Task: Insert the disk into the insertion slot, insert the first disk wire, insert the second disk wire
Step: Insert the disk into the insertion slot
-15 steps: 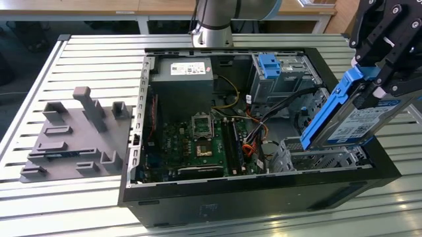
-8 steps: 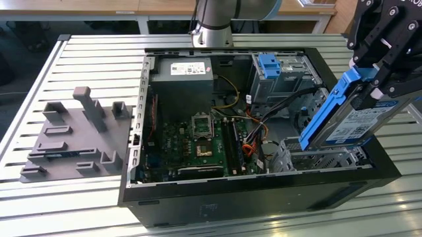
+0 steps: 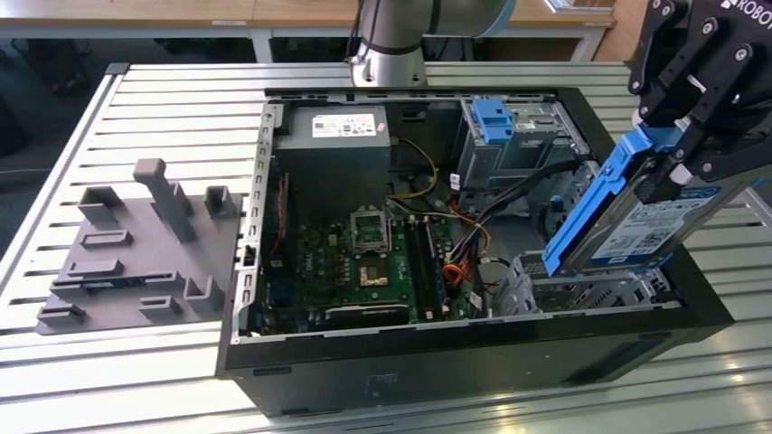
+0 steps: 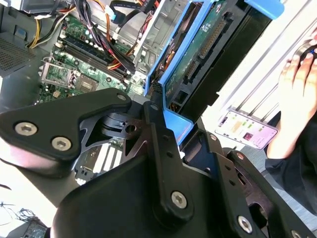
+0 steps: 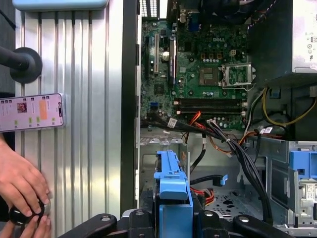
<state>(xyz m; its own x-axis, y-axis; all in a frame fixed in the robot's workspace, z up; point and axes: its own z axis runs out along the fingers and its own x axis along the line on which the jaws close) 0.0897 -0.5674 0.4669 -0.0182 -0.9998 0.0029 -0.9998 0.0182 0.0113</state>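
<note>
Plainly, in the exterior view the black two-fingered pincer (image 3: 673, 174) is clamped on the upper end of the flat silver-grey, white-labelled disk in its bright blue plastic carrier (image 3: 634, 221). The disk tilts steeply, its low end just above the low insertion slot of silver perforated sheet metal (image 3: 585, 291), at four o'clock in the open black computer case (image 3: 483, 362). I judge the slant aims it at the bay mouth. The wrist leans in from two o'clock.

In the second wrist view, black fingers (image 4: 158, 130) pinch the carrier and the disk's (image 4: 198, 54) green circuit side shows.

In the first wrist view, the disk (image 5: 171, 178) stands edge-on over the slot's (image 5: 230, 201) perforated floor. A person's hand (image 5: 20, 181) rests on the slatted metal desk (image 5: 84, 99).
</note>
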